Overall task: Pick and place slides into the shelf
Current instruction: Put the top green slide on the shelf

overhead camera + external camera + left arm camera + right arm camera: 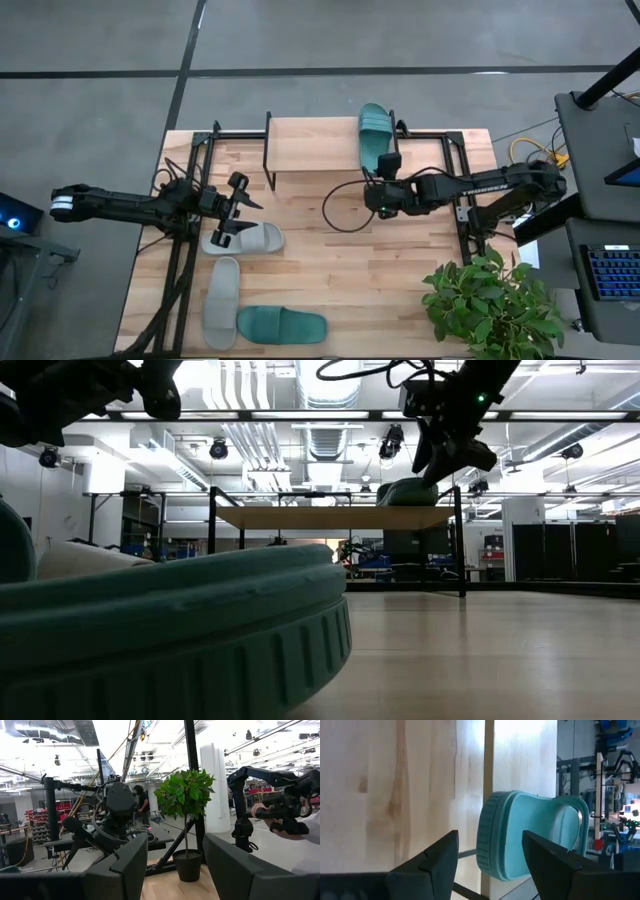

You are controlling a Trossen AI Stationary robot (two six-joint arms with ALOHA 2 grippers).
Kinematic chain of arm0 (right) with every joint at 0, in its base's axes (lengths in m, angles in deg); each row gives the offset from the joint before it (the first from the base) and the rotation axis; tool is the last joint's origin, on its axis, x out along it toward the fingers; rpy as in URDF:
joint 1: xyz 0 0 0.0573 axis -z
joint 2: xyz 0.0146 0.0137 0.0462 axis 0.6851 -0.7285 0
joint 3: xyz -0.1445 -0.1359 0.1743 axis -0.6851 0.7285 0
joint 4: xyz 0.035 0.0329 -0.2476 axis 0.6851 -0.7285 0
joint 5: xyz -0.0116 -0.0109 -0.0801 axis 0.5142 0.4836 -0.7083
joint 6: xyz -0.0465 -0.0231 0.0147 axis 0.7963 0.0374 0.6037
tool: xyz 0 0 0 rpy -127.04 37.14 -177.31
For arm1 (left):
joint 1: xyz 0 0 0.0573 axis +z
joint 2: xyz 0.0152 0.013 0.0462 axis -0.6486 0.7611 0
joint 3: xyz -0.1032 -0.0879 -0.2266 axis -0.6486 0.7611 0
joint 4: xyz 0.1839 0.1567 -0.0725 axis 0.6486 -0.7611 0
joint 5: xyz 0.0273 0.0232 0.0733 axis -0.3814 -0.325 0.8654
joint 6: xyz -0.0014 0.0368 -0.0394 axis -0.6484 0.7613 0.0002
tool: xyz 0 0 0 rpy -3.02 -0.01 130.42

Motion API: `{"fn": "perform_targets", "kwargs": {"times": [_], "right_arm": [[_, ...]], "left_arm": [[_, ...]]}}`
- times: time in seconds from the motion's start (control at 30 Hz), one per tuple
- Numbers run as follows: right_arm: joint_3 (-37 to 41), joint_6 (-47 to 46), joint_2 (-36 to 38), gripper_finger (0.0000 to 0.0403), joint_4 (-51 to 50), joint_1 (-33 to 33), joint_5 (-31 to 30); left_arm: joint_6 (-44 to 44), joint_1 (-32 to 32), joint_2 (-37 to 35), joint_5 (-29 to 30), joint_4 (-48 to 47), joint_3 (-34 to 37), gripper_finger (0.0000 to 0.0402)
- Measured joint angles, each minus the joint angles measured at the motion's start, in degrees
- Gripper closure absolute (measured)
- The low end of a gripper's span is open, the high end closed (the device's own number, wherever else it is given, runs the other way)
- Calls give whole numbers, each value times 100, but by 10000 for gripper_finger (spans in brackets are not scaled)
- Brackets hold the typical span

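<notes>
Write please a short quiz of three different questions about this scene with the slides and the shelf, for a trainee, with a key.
1. True or false: a teal slide already lies on the shelf.
2. How many slides lie on the table, off the shelf?
A. one
B. two
C. three
3. Fill in: the left gripper hovers open over a light grey ____.

Key:
1. True. It lies at the shelf's right end, and the open right gripper is just in front of it.
2. C. Two grey ones, the second lying nearer the front edge, and one teal slide.
3. slide
</notes>
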Motion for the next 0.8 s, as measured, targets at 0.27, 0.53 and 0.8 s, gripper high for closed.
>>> {"fn": "perform_targets", "kwargs": {"times": [0.27, 0.53, 0.8], "right_arm": [[25, -103, 7, 193, 24, 50, -143], [52, -81, -7, 193, 13, 113, -144], [131, -135, -7, 193, 12, 254, -144]], "left_arm": [[-2, 2, 0, -2, 2, 0, 223], [-2, 2, 0, -1, 4, 0, 223], [-2, 0, 0, 0, 6, 0, 223]]}}
